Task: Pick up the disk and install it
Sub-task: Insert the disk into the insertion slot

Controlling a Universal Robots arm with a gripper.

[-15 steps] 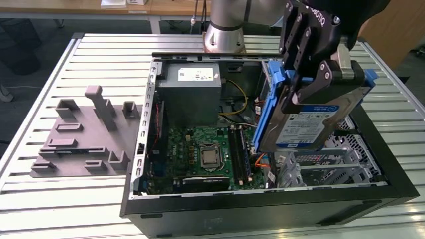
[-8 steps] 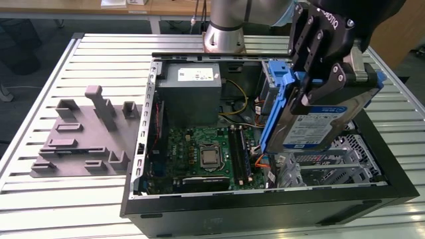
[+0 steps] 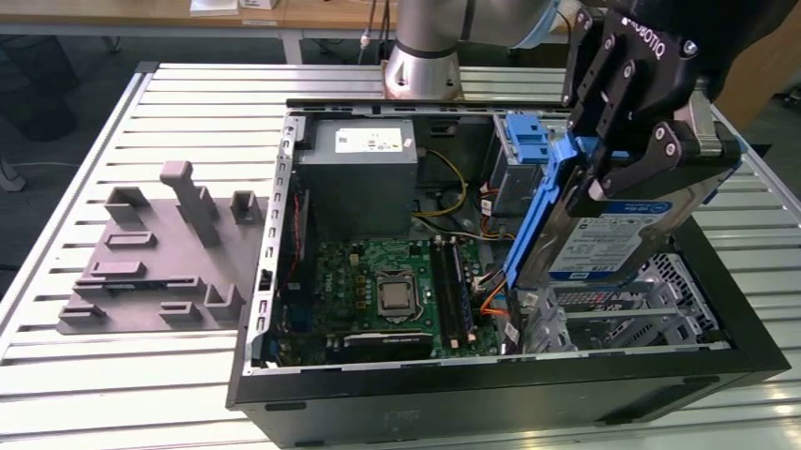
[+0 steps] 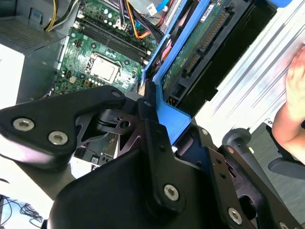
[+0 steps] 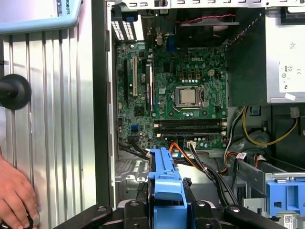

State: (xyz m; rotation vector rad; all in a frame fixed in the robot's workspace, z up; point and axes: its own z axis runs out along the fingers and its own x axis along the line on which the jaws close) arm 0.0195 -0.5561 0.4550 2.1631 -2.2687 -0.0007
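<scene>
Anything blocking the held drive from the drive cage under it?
Nothing visible. The gripper holds the silver hard drive in its blue plastic carrier on edge over the metal drive cage; orange and black cables lie beside it, not across.

Black end effector (image 3: 633,171), silver screws

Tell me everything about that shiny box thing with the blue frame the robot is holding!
The disk is a flat silver metal rectangle with a white-and-blue label, clipped into a blue plastic frame. In the second wrist view its other face shows a green circuit board. It stands on edge, tilted, over the open computer case, toward the exterior view's right. The gripper clamps its upper end; whether its lower end touches the case is unclear.
</scene>
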